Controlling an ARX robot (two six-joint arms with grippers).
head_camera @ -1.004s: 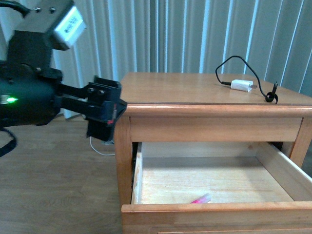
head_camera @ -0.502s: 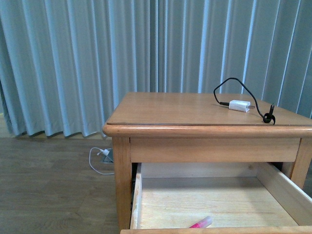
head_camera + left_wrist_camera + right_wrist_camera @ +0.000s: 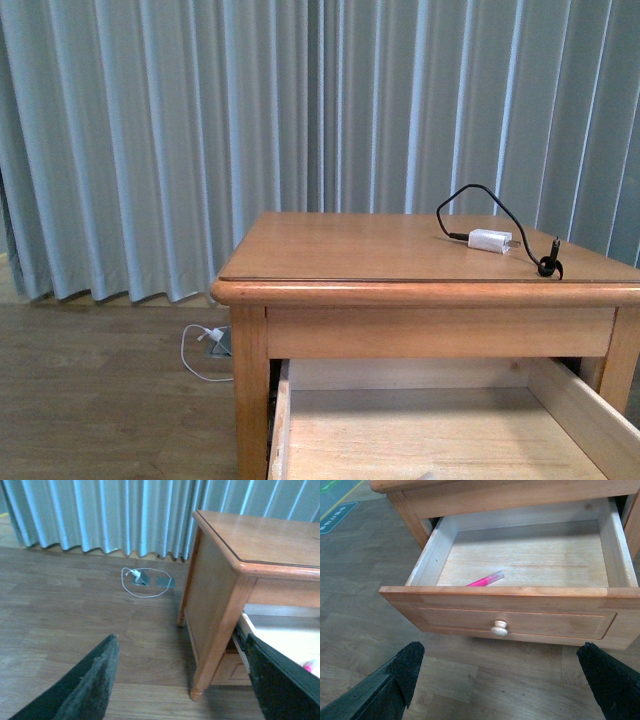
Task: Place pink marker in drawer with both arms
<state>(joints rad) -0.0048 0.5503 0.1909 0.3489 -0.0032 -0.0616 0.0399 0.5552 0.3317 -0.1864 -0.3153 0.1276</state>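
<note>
The drawer [image 3: 520, 617] is pulled wide open, and the pink marker [image 3: 485, 579] lies inside on the pale wood floor. It sits at a slant, close behind the front panel and a little left of the middle, with its pale end pointing to the far right. The small round knob [image 3: 499, 628] is at the centre of the front panel, with nothing touching it.

The right gripper [image 3: 500, 650] hangs in front of the drawer, its jaws spread wide and empty. The left gripper [image 3: 180, 640] is off to the left of the nightstand [image 3: 215, 595], above the wooden floor, and its jaws are spread wide and empty too. Its camera catches just a sliver of pink at the drawer's edge.

On the tabletop [image 3: 380, 245], the white charger block [image 3: 489, 240] rests far right with its black cable [image 3: 470, 195] looping above it. Neither arm shows in the front view.
</note>
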